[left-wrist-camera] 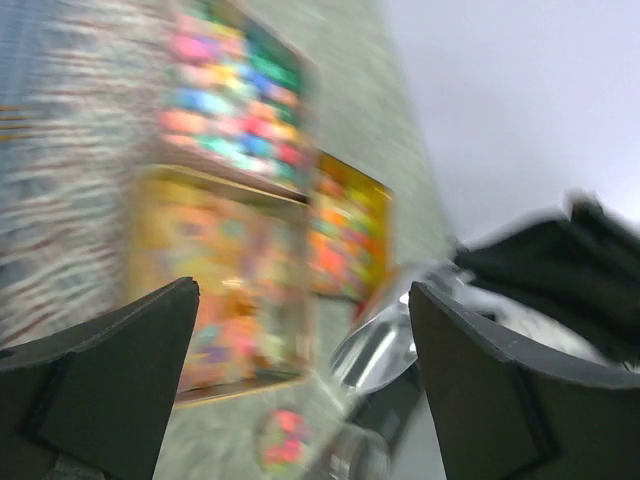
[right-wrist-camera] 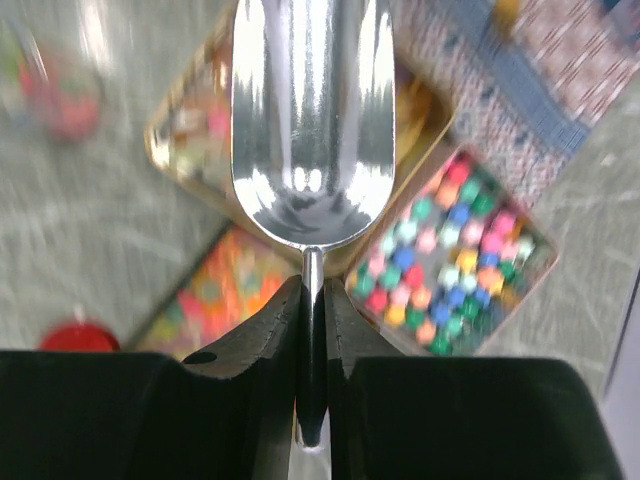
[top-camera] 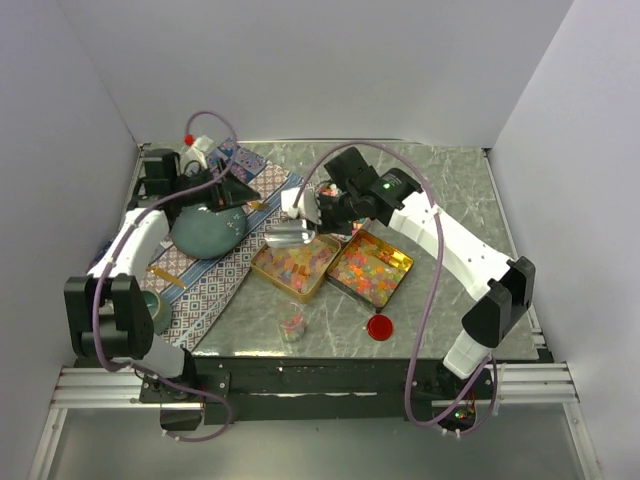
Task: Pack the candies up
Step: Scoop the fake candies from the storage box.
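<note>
Right wrist view: the right hand [right-wrist-camera: 312, 300] is clamped on the handle of a metal scoop [right-wrist-camera: 310, 120]. Its bowl juts ahead over the candies [right-wrist-camera: 450, 250], which lie in open tins [right-wrist-camera: 437, 112] beneath. The left hand [left-wrist-camera: 303, 300] gapes wide apart and empty, with candies ahead of it.

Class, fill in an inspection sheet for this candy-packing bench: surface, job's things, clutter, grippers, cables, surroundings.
Surface: grey marbled table, patterned cloth on left.
Job's things: candies in two open gold tins mid-table; small jar in front.
Clutter: teal bowl, red disc.
Grippers: right gripper shut on metal scoop handle; left gripper open, empty.
Cables: purple cable looped along each arm.
Surroundings: white walls on three sides.
</note>
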Action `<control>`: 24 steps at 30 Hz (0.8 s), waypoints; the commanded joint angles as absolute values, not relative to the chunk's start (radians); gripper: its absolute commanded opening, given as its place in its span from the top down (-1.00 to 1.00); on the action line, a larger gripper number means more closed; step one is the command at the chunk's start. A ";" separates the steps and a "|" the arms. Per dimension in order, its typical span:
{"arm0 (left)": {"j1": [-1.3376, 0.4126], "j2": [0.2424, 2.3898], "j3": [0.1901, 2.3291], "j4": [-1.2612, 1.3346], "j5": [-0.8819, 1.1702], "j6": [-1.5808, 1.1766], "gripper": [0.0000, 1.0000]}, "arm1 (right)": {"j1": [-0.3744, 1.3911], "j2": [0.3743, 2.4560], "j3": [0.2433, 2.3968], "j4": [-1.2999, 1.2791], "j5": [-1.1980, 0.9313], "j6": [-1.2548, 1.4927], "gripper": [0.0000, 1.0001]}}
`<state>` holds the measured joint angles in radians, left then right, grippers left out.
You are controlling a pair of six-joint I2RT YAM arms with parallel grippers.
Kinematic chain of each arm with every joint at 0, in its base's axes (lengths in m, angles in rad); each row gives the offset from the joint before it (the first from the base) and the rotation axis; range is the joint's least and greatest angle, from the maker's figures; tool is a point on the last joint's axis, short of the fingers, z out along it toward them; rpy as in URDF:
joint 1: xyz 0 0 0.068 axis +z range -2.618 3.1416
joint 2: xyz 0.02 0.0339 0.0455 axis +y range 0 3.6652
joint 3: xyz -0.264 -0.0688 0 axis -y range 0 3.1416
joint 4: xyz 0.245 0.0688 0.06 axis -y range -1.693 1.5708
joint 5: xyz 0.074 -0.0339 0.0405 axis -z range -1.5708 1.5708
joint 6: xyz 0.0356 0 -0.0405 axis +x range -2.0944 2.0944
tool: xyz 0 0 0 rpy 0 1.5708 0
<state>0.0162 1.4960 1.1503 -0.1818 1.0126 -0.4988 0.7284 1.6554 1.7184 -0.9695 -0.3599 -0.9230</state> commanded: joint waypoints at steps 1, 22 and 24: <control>0.063 1.419 1.187 -0.403 0.642 -0.400 -0.85 | 0.721 1.690 1.674 -1.172 -0.178 -1.179 1.00; 0.118 0.967 0.744 -0.253 0.500 -0.512 -0.86 | 0.795 2.006 2.025 -1.410 0.379 -1.520 1.00; 0.123 0.937 0.736 -0.253 0.497 -0.508 -0.87 | 0.813 2.022 2.025 -1.410 0.413 -1.540 1.00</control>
